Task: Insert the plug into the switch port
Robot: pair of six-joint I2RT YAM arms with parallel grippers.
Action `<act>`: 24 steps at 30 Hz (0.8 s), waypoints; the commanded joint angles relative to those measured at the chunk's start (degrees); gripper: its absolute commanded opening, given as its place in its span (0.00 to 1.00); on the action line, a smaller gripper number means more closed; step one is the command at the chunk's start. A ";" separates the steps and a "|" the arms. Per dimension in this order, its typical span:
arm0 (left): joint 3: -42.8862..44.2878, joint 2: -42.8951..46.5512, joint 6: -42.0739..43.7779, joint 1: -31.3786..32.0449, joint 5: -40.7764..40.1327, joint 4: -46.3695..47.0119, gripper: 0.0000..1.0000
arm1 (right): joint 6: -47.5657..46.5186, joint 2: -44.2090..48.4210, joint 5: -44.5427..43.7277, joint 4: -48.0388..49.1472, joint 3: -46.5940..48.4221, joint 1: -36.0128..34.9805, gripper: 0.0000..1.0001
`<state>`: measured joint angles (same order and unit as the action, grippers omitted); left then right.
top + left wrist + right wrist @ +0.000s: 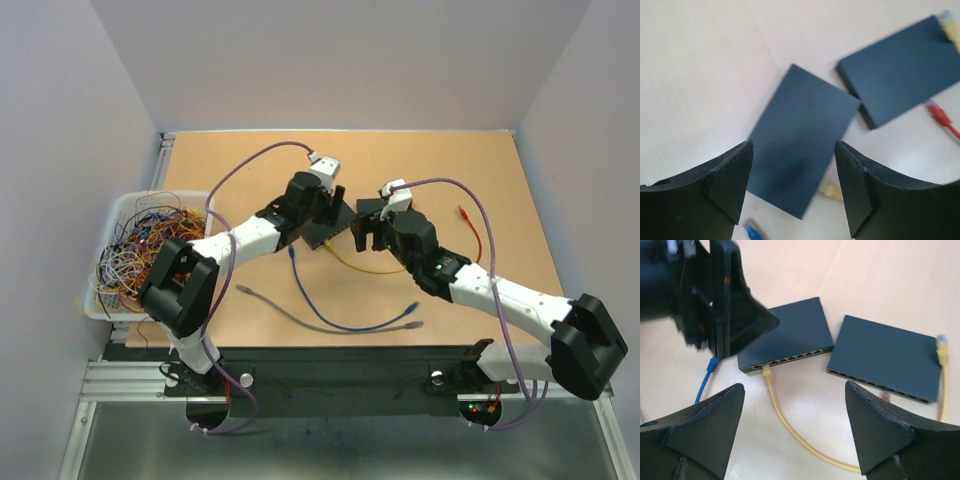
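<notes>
Left hand [794, 150] and right hand [795, 387] are hovering wide, empty, over 2 switches [787, 337]; next, gripping the blue plug [713, 365] just below the left hand looks needed.

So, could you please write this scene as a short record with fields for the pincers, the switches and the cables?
left pincer: open, empty, over the first switch
right pincer: open, empty
second switch: black like the first, beside it on the table
yellow cable: one plug at the first switch's port row; cannot tell if seated
blue cable: loose on the table
grey cable: loose
red cable: loose
bin: holds tangled wires
</notes>
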<state>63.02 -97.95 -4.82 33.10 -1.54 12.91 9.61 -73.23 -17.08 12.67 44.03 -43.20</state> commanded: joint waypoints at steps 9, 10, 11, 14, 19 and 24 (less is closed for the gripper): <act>6.93 -8.20 2.98 12.16 -17.07 -11.49 0.79 | 1.82 11.61 -8.40 -4.84 -4.21 -0.13 0.87; 7.63 -8.83 2.80 12.16 -17.61 -11.67 0.79 | 1.73 11.97 -8.58 -4.93 -4.39 -0.13 0.87; 7.90 -9.71 2.62 12.16 -18.23 -11.85 0.80 | 1.64 12.32 -8.58 -5.19 -4.57 -0.13 0.87; 8.78 -11.03 2.97 12.16 -19.02 -12.11 0.81 | 1.73 13.11 -8.67 -5.46 -4.66 -0.13 0.87; 11.23 -14.63 3.94 12.16 -21.13 -12.82 0.80 | 1.56 12.41 -8.93 -5.37 -4.48 -0.13 0.87; 15.45 -18.58 3.77 9.45 -22.01 -15.80 0.80 | 1.38 11.01 -9.02 -5.37 -4.39 -0.13 0.87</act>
<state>74.41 -114.30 -1.13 44.51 -21.69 0.36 11.18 -61.84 -24.62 6.37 39.38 -43.20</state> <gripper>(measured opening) 0.804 0.873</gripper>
